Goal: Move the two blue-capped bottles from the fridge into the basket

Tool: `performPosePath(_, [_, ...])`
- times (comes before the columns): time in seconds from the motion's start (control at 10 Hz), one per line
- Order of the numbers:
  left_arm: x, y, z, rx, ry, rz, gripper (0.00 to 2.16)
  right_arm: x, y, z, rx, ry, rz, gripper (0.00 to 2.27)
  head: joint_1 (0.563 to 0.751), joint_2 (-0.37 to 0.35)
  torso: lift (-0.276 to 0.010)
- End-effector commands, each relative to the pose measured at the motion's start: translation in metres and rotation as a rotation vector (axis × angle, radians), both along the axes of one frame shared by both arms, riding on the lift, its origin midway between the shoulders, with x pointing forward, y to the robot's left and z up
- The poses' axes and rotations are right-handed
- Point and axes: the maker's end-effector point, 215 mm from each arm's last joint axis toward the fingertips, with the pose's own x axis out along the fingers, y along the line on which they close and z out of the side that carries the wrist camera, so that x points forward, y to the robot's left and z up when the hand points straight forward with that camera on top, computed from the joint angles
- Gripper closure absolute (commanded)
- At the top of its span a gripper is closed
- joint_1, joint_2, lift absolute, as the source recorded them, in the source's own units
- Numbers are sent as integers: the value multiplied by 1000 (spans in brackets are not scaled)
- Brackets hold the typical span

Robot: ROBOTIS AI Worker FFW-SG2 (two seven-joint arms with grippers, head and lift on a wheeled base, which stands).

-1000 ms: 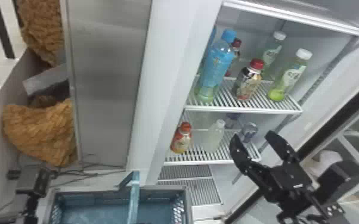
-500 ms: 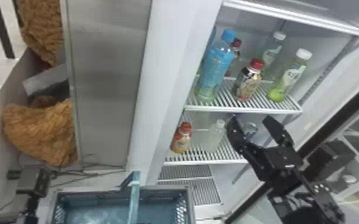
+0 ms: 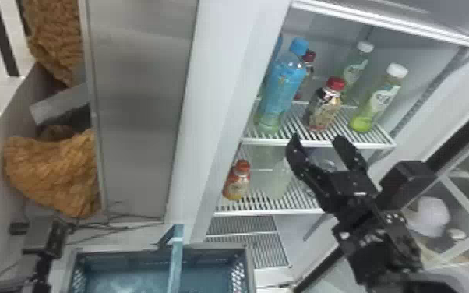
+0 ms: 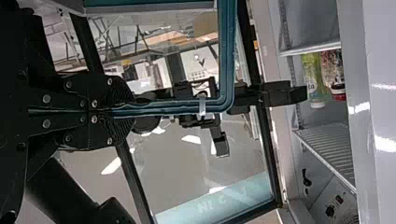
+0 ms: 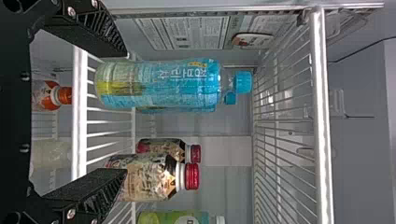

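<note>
My right gripper [image 3: 316,145] stands open just in front of the upper shelf's front edge, low beside the front blue-capped bottle [image 3: 280,93]. A second blue-capped bottle [image 3: 277,48] is mostly hidden behind it. In the right wrist view, the front bottle [image 5: 159,84] stands beyond the open right gripper [image 5: 125,113], nearer one finger, with the second bottle's blue cap [image 5: 229,98] behind. Part of my left gripper's arm [image 3: 43,253] shows at lower left, beside the basket [image 3: 249,269]. In the left wrist view, the left gripper [image 4: 122,112] is shut on the teal basket handle [image 4: 226,56].
Red-capped bottles [image 3: 325,107] and white-capped green bottles [image 3: 378,99] share the upper shelf [image 3: 259,141]. Below stand an orange-capped bottle [image 3: 238,183] and a pale bottle [image 3: 278,181]. The fridge's side wall [image 3: 222,97] borders the shelves on the left.
The right gripper has moved left and up in the head view, from beside the lower shelf to the upper shelf's front edge. The left arm and basket look unmoved.
</note>
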Motion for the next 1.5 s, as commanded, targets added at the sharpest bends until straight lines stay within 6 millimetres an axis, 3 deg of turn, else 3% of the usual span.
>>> performPosePath(0.0, [-1, 0, 1, -2, 1, -2, 1142, 14, 3, -1, 5, -5, 5, 128, 695, -350, -76])
performPosePath(0.8, [-2, -1, 1, -6, 4, -7, 1142, 79, 20, 12, 18, -44, 24, 134, 695, -350, -76])
performPosePath(1.4, [-2, -1, 1, -7, 4, -10, 1142, 113, 34, 20, 16, -54, 37, 134, 695, -350, -76])
